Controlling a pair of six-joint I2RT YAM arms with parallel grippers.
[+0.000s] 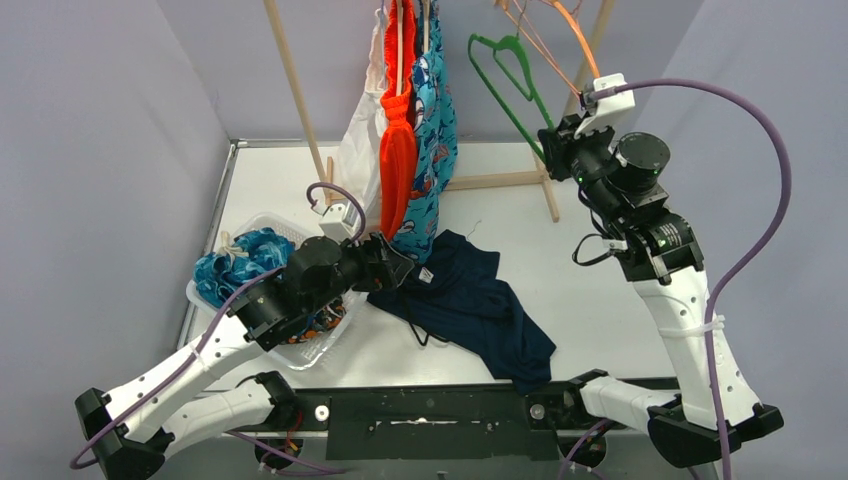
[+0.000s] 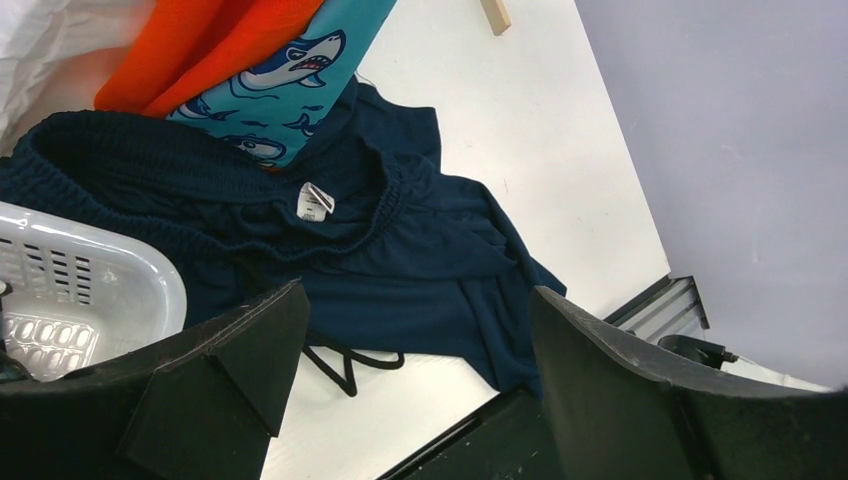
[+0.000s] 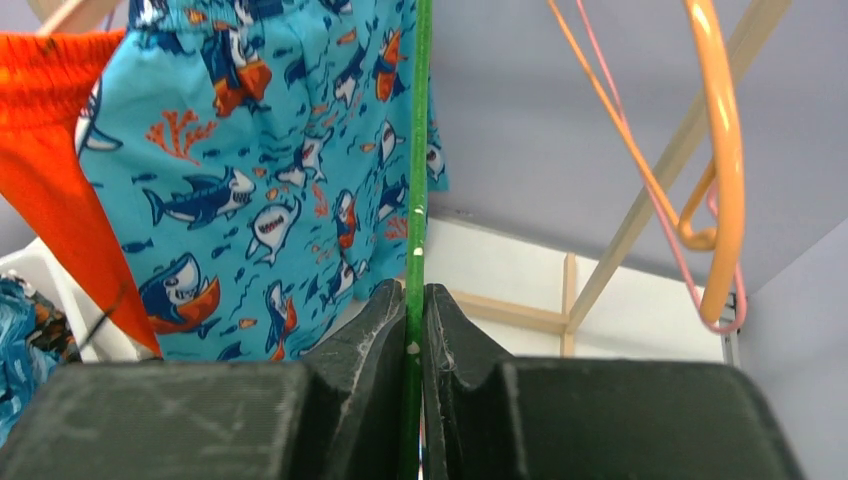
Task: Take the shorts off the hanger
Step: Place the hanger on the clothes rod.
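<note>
Overhead: a white tabletop [image 1: 600, 290] is boxed in by pale lilac walls [image 1: 100, 150]. A light wooden clothes rack [image 1: 297, 90] stands at the far end.

Shorts, count: five.
- Plain navy fabric shorts [image 1: 480, 300] lie crumpled on the table between the two arms. The waistband and white label face up, and they lie just beside the basket.
- Plain bright orange shorts [image 1: 398, 160] and teal shark-print shorts [image 1: 435, 140] hang from the rack, touching each other. The teal hem reaches down to the navy pair.
- The other two pairs are in the basket, below.

A white cloth [image 1: 355, 140] hangs just left of the orange pair.

Bare hangers that can be told apart: two, a thin green plastic hanger [image 3: 416, 200] and a thick orange hanger [image 3: 725, 150]. The finer strands beside the orange one are too slight to sort.

Containers: one, a white slotted plastic basket [image 1: 255, 222] at the table's left side. It holds blue patterned shorts [image 1: 235, 265] bunched at its far end. It also holds orange-black-white camouflage shorts [image 1: 325, 320], mostly hidden under the left arm.

The left gripper [image 2: 418, 300] hovers low over the navy waistband, with its fingers wide apart and nothing between them. The right gripper [image 3: 415, 300] is raised at the rack, with its fingers pressed together on the green hanger's thin bar.
</note>
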